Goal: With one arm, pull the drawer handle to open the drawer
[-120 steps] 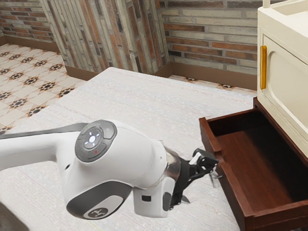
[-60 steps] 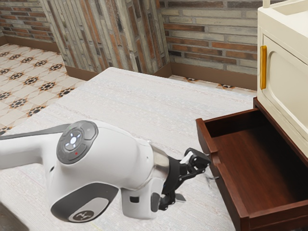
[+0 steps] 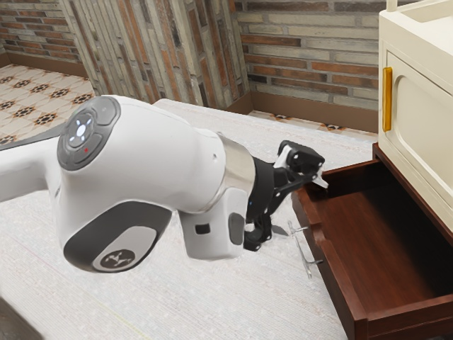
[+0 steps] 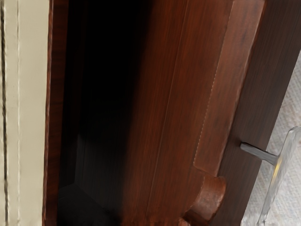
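Clearly, you have the drawer [image 3: 342, 287] standing pulled out beneath the cream cabinet [image 3: 417, 78], its handle [image 4: 276, 176] running lengthwise along the outer front, near your open hand [image 3: 304, 206].

The drawer [image 3: 379, 241] looks like smooth, grained wood with a low sheen — its handle [image 4: 278, 170] glossy metal, the cabinet [image 3: 416, 103] smooth and matt.

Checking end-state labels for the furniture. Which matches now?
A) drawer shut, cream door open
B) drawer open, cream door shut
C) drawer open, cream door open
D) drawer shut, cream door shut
B: the drawer stands out from its frame with its inside in view, while the cream door sits flush in the cabinet front.
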`<move>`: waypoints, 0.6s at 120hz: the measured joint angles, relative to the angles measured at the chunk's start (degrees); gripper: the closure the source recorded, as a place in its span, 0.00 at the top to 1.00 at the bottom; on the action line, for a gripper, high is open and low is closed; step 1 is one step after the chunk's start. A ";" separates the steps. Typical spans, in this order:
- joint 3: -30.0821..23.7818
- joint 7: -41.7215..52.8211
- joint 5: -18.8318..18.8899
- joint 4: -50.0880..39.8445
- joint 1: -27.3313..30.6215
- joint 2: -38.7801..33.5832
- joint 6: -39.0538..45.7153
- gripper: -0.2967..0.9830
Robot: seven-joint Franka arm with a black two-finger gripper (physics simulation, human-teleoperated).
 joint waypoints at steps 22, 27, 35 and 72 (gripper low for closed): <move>0.09 -7.11 -1.09 16.31 0.52 4.90 -14.63 0.76; 0.29 -9.42 -1.21 18.54 0.81 5.12 -18.42 0.76; 0.27 -13.80 -1.40 21.56 2.79 5.51 -24.87 0.76; -13.74 -38.87 -6.49 32.90 28.78 8.93 -53.52 0.77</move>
